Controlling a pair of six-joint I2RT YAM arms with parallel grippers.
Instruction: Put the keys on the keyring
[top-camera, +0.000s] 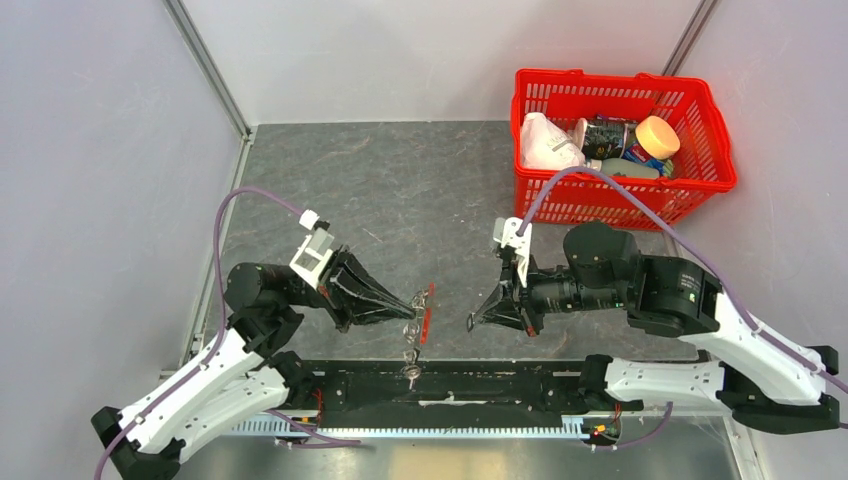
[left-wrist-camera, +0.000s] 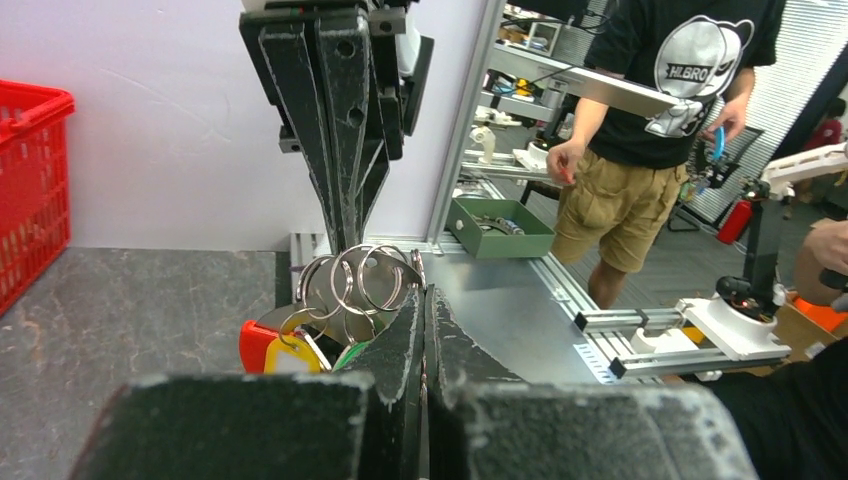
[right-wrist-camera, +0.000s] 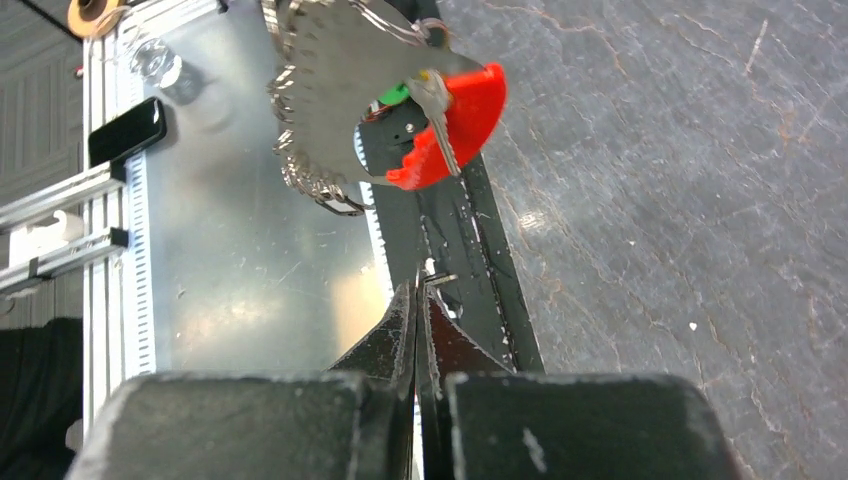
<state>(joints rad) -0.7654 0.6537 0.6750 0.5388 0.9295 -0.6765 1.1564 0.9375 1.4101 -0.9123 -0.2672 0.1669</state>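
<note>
The worst outcome here is losing the keyring (left-wrist-camera: 365, 280). My left gripper (top-camera: 410, 304) has only a thin pinch on it at the very fingertips. The strap (right-wrist-camera: 462, 108) and the keys (right-wrist-camera: 436, 112) hang off it as loose weight. If I push the coils with my other hand, I think the ring could lever out of that pinch or twist round. The bundle would then drop onto the rail (top-camera: 470, 385) just below the keyring, where small keys would be hard to pick up again. My second worry is that the grippers meet point to point. Neither tip looks fine enough to part so small a coil, so a bad approach would only knock it aside.

The left fingers (left-wrist-camera: 402, 345) are pressed together, with the wire loops of the keyring sitting right at their tips. The right gripper (top-camera: 473, 322) is near the keyring, to its right and apart from it. Its fingers (right-wrist-camera: 398, 335) are also pressed together. A tiny bright sliver shows at their tips, and I cannot tell whether it is a key I am pinching or just glare. The basket (top-camera: 620, 208) is well apart from the keyring, far off to its right.
</note>
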